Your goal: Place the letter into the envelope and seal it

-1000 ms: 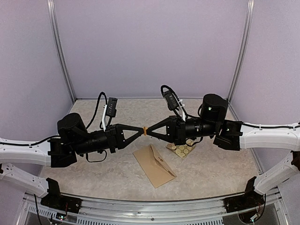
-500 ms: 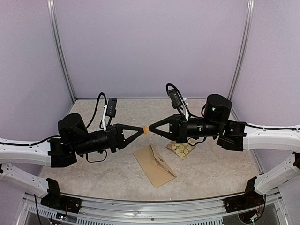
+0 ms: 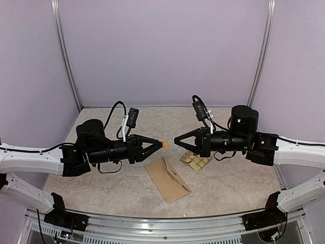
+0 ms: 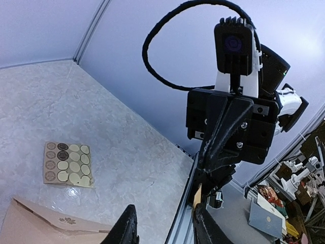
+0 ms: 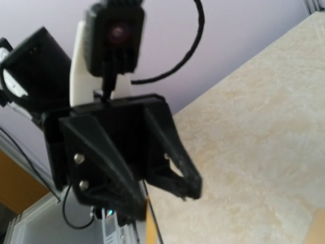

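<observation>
Lying flat: envelope (image 3: pixel 167 179), contents unseen | left claw (image 3: pixel 160 145) spread, sticker (image 3: pixel 165 145) at tip | right claw (image 3: pixel 176 141) pressed together

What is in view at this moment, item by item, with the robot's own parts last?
envelope: one, brown, flat on the table at the near centre, between the two arms
sticker sheet: one, tan card with round gold and brown stickers, on the table just right of the envelope, under the right gripper
round sticker: one, gold, off the sheet, at the tip of the left gripper, above the table
table: one, beige marbled top
walls: lilac, behind and at both sides
left gripper: one, black, fingers apart, pointing right toward the other gripper
right gripper: one, black, shut, empty, pointing left, a small gap short of the sticker
</observation>
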Controlling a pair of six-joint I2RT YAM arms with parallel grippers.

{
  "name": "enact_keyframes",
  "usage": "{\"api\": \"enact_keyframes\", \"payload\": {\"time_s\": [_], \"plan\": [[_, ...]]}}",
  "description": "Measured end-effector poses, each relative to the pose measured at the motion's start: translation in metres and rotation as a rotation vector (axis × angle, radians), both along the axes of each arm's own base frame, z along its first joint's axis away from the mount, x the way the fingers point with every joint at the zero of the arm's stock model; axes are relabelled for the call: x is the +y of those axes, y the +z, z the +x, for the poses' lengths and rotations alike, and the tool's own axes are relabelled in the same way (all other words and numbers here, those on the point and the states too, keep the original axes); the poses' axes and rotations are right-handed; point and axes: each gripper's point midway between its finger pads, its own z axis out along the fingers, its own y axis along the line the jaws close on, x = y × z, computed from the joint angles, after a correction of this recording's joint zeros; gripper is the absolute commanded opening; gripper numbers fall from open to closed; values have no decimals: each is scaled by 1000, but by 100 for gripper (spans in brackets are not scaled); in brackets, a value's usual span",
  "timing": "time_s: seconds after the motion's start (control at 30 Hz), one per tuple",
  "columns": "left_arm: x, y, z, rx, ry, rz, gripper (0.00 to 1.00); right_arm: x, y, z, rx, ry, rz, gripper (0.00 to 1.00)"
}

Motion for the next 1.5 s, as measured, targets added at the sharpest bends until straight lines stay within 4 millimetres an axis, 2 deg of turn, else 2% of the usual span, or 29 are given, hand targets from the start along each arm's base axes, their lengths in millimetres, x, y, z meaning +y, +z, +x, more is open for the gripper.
{"api": "enact_keyframes", "payload": {"time_s": [0.1, 0.2, 0.27, 0.37, 0.67, 0.8, 0.9, 0.97, 1.03, 1.1, 1.2, 1.3, 1.37, 1.5], "plan": [[-4, 0, -6, -4, -44, -5, 14, 0, -7, -6, 16, 31, 1, 29], [-8, 2, -13, -13, -85, -18, 6, 5, -9, -12, 29, 90, 15, 41], [-9, 6, -18, -21, -108, -31, 2, 9, -10, -16, 38, 126, 29, 43], [-11, 10, -23, -33, -131, -46, 0, 13, -9, -21, 46, 173, 48, 37], [-13, 18, -30, -51, -154, -74, 0, 16, 2, -29, 47, 236, 102, 2], [-14, 19, -31, -53, -157, -78, 2, 17, 5, -31, 48, 248, 121, 0], [-14, 20, -30, -52, -151, -80, 31, 17, 6, -31, 46, 247, 125, 0], [-13, 18, -28, -53, -141, -73, 46, 16, 5, -30, 45, 238, 126, 0], [-12, 15, -26, -42, -126, -66, 56, 15, 2, -26, 48, 211, 115, 0], [-10, 12, -24, -38, -113, -58, 60, 13, -3, -19, 54, 161, 91, 0], [-6, 8, -18, -29, -84, -50, 58, 8, -14, -9, 63, 87, 39, 0], [-1, 6, -7, -23, -45, -43, 44, 1, -26, 1, 74, 17, -20, 0], [1, 0, 3, -7, -17, -31, 39, -4, -36, 8, 84, -32, -63, 0], [-13, -33, 25, 42, 16, 52, 29, -13, -55, 19, 108, -108, -140, 0]]}}
